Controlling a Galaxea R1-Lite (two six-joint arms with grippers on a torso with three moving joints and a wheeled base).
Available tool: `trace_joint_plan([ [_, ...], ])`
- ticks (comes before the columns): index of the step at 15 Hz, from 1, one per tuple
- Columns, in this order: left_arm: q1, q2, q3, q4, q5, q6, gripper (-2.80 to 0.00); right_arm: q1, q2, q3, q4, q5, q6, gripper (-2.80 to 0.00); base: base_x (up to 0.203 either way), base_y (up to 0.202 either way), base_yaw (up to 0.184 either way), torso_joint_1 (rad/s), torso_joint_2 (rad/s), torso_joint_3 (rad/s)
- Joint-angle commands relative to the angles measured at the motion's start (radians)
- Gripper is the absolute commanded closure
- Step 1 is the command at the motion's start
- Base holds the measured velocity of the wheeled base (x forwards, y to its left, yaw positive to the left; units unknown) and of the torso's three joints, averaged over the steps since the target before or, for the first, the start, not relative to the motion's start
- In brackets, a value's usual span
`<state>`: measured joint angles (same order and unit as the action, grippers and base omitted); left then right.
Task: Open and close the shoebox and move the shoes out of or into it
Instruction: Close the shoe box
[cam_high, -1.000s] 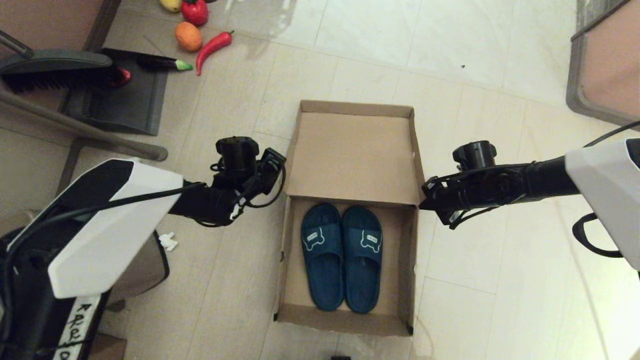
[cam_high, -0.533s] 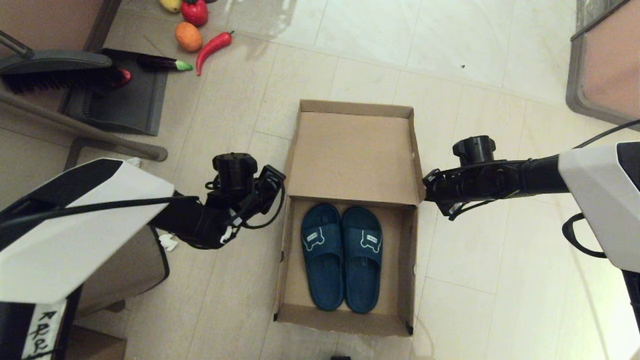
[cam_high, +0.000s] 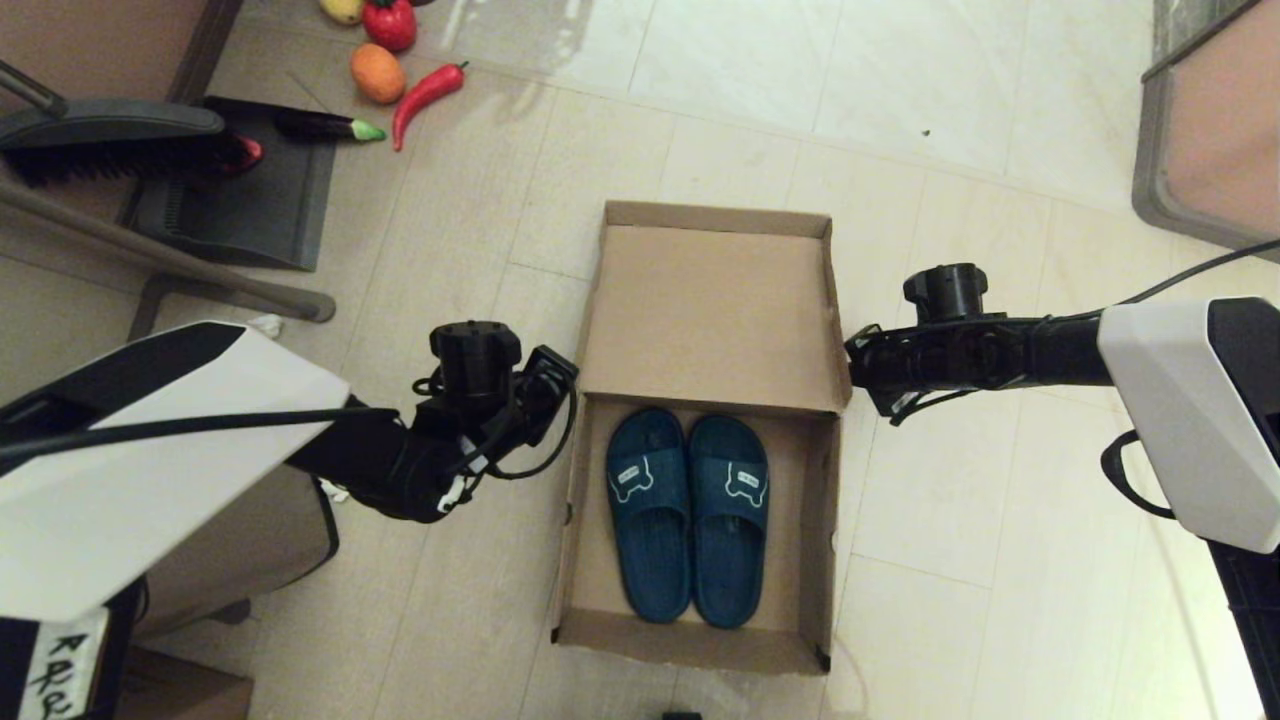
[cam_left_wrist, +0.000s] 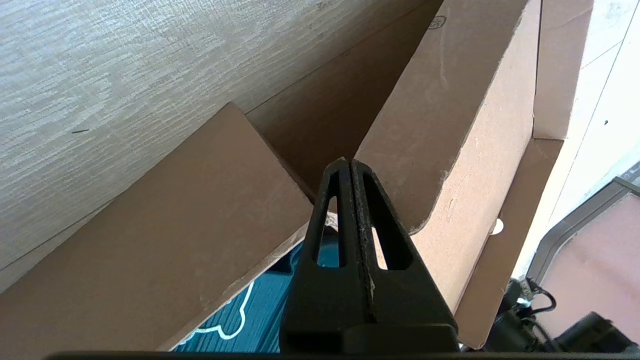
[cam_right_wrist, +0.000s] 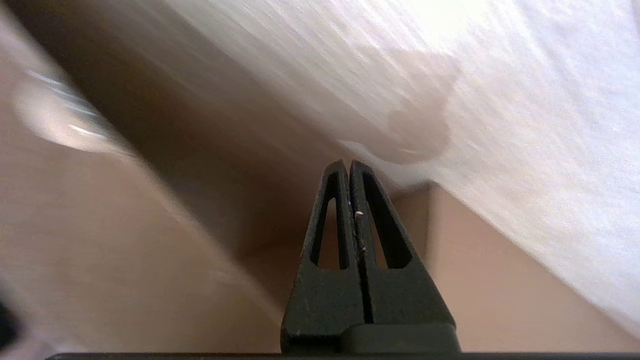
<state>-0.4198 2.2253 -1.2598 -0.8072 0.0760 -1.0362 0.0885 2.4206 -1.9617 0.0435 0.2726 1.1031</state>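
Observation:
The brown cardboard shoebox (cam_high: 690, 645) sits open on the floor in the head view, its lid (cam_high: 710, 310) leaning back on the far side. Inside lie the two dark teal shoes (cam_high: 688, 515), side by side with toes toward the lid. My left gripper (cam_high: 558, 385) is shut and empty, right beside the box's left wall where the lid hinges. In the left wrist view its tips (cam_left_wrist: 348, 164) point at the gap between wall (cam_left_wrist: 175, 225) and lid (cam_left_wrist: 450, 125), with a shoe (cam_left_wrist: 240, 320) below. My right gripper (cam_high: 856, 365) is shut and empty at the lid's right near corner, and its tips (cam_right_wrist: 348, 165) face blurred cardboard.
Toy vegetables, including a red chilli (cam_high: 425, 90) and an orange (cam_high: 377, 72), lie at the far left beside a dustpan (cam_high: 240, 190) and a brush (cam_high: 110, 140). A taupe bin (cam_high: 250, 540) stands under my left arm. A furniture frame (cam_high: 1200, 130) is at the far right.
My left gripper has drawn back toward me along the box's left side. My right gripper has moved a little farther away, up along the lid's right edge. The box has shifted slightly.

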Motion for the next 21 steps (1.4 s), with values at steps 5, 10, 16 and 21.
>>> trace_joint_plan([
  [5,-0.001,-0.002,0.013,-0.003,0.026,-0.007,0.00,-0.015,-0.017,-0.001,-0.107,0.070,0.105,0.00,0.000,0.000,0.000,0.000,0.00,0.000],
  [10,-0.001,0.004,0.034,-0.004,0.024,-0.004,0.00,-0.041,-0.011,0.001,-0.179,0.212,0.224,0.00,0.000,0.000,0.000,0.000,0.00,0.000],
  [16,-0.001,0.019,0.002,-0.004,0.018,-0.002,0.00,-0.061,-0.012,0.003,-0.191,0.306,0.319,0.00,0.000,0.000,0.000,0.000,0.00,0.000],
  [21,-0.001,0.006,-0.021,-0.001,0.016,-0.002,0.00,-0.062,-0.023,0.003,-0.194,0.380,0.348,0.00,0.000,0.000,0.000,0.000,0.00,0.000],
])
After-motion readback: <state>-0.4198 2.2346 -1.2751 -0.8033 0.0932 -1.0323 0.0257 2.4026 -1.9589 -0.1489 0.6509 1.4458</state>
